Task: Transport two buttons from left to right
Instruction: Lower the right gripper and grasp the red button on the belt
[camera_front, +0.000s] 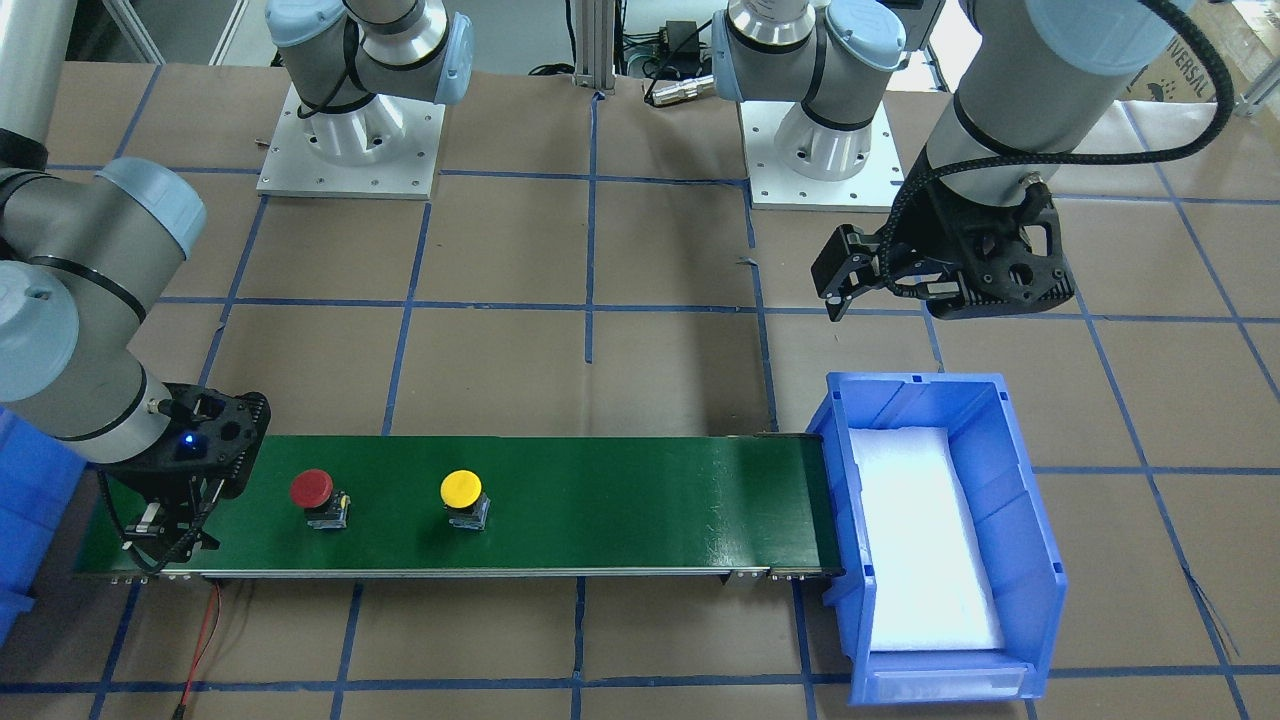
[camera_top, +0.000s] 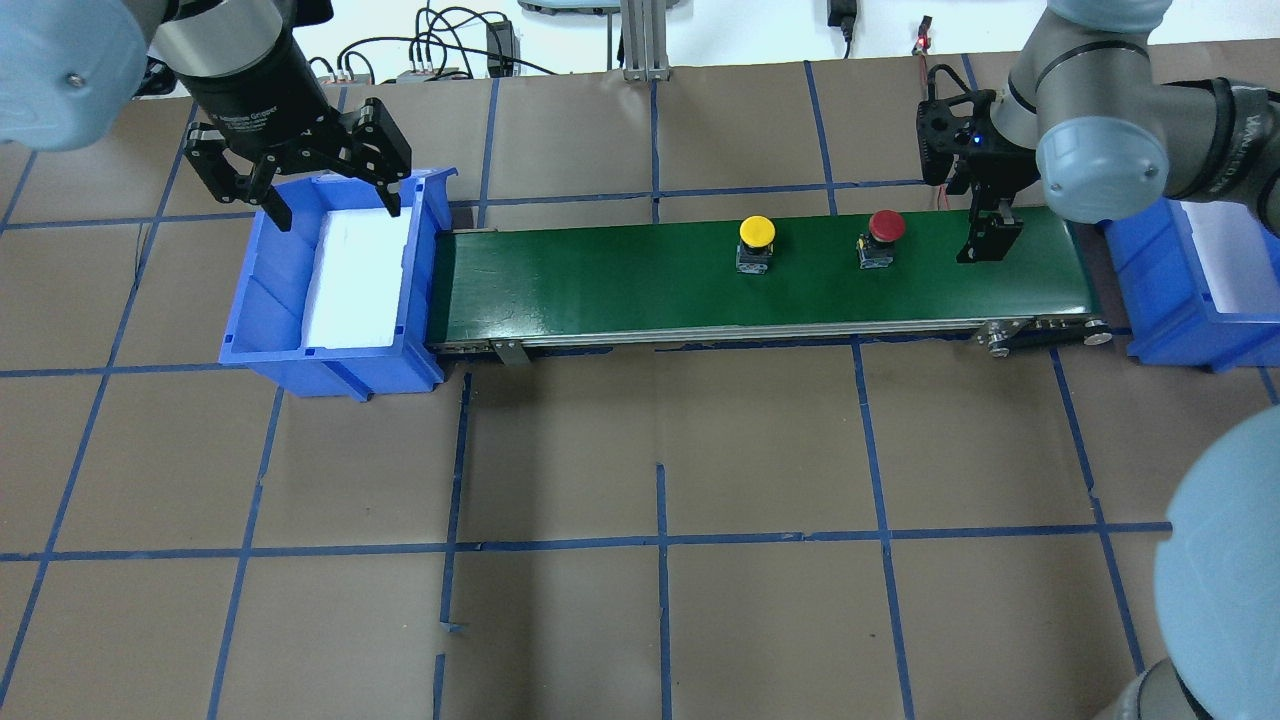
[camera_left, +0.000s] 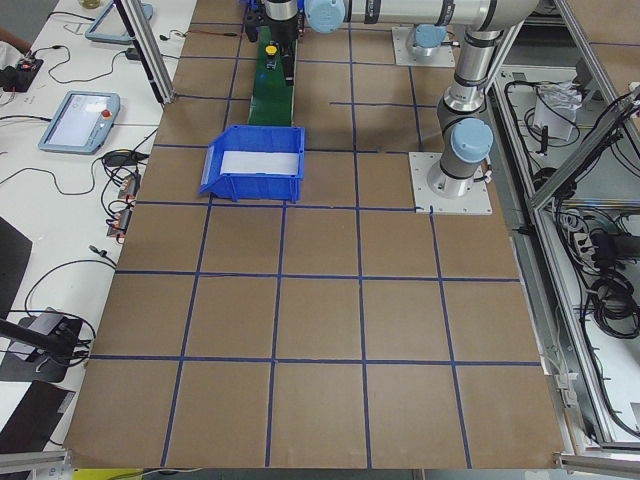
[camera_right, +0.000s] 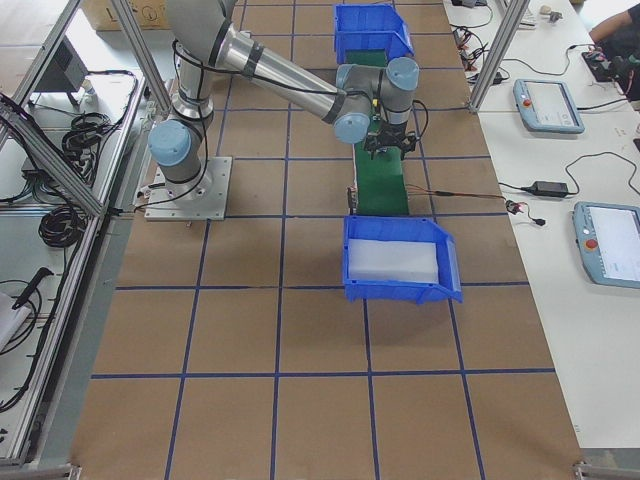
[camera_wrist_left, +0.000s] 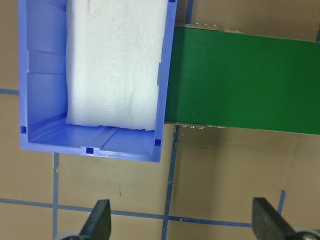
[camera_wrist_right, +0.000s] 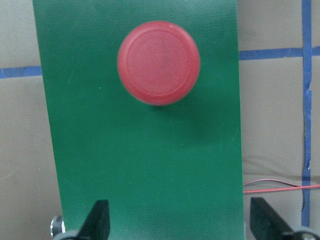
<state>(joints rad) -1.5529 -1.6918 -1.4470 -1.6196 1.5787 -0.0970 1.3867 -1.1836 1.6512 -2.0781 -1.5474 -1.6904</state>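
Observation:
Two buttons stand upright on the green conveyor belt (camera_top: 620, 285): a yellow-capped button (camera_top: 757, 232) near the middle and a red-capped button (camera_top: 886, 226) to its right. My right gripper (camera_top: 988, 240) hovers open over the belt's right end, just beyond the red button (camera_wrist_right: 159, 62), with nothing between its fingers (camera_wrist_right: 97, 222). Across the table, the red button (camera_front: 311, 488) and yellow button (camera_front: 461, 488) are apart from each other. My left gripper (camera_top: 335, 205) hangs open and empty above the far rim of the left blue bin (camera_top: 260, 320), whose floor is white foam.
A second blue bin (camera_top: 1165, 300) with white foam sits off the belt's right end, partly under my right arm. Red and black wires (camera_front: 205, 630) trail from the belt's end onto the brown, blue-taped table. Both arm base plates (camera_front: 350, 150) stand behind the belt.

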